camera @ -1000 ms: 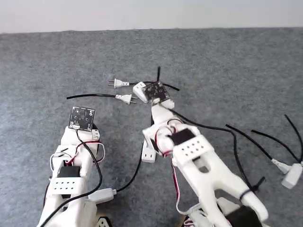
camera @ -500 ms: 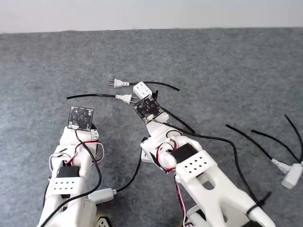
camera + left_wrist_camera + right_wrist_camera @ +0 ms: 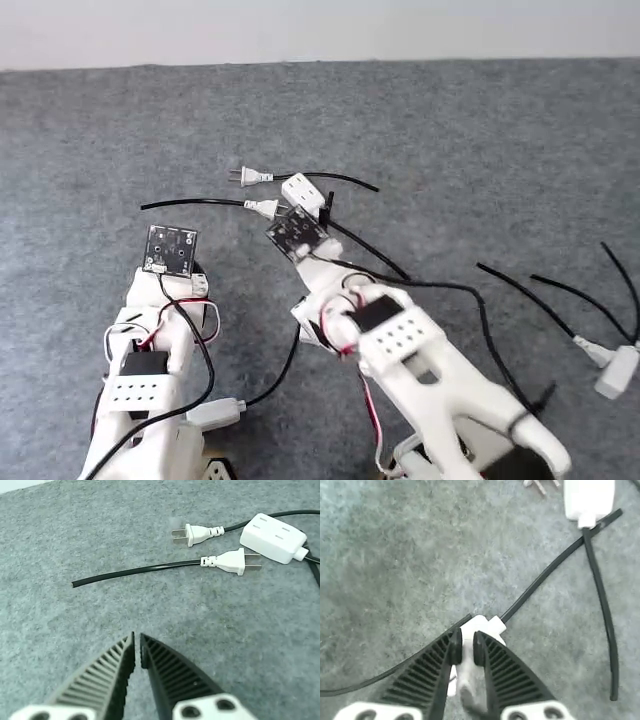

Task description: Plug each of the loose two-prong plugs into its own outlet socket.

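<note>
**Outlet block lies well ahead and to the right of the right jaws**

I take the outlet block (image 3: 302, 190) as the landmark. The right gripper (image 3: 466, 636) hangs well short of the block, and its jaws point toward another outlet block beneath them. The jaws are almost pressed together, and a white held plug (image 3: 481, 625) sits in the narrow gap. I judge that it is pinched there. Its long axis runs along the jaws, with the cable end toward the palm. I cannot see the prongs, so I cannot say which way they point.

Two loose plugs lie on the grey surface (image 3: 480, 140) at the end of the block opposite its own cable. The near plug (image 3: 227, 561) lies just beside the block, with its prongs turned toward it and its axis almost in line with it. The far plug (image 3: 197, 533) has its prongs turned away from the block.

The left gripper (image 3: 137, 639) has its jaws pressed together on nothing and is well apart from the block. The right arm is clearly the nearer one.

The slots seem to be on the upper face of the block beneath the right jaws. The coming move therefore probably needs the prongs turned down toward that face, not only a push forward.
</note>
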### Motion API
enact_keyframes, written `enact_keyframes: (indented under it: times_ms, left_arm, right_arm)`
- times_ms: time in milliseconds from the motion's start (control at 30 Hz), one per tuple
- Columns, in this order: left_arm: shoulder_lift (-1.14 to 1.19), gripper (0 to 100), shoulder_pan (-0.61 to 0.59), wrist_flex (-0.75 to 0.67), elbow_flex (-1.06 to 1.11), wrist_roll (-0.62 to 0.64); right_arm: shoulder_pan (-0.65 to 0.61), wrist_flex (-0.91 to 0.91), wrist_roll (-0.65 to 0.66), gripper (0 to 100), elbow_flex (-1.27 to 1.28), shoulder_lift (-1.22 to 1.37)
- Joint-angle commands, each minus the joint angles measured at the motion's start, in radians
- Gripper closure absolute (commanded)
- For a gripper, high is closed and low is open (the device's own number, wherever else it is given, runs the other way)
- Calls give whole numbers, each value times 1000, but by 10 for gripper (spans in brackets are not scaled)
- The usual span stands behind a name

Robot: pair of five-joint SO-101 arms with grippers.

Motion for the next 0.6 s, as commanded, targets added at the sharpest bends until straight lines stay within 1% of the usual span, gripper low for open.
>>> enact_keyframes:
  times_ms: [0,100,233,367,567]
  left_arm:
    - [-21,985,-6,-11,-7,8]
    - [-21,985,-6,-11,-7,8]
    - [-20,985,-6,-11,-7,8]
    - [-18,985,-6,-11,-7,8]
    - [-18,985,-6,-11,-7,8]
  right_arm:
    - [1,62,9,991,-71,125]
    - [-1,51,9,991,-75,127]
    - [7,84,8,991,-75,124]
    - [5,51,9,990,-75,124]
    - [5,59,12,990,-75,124]
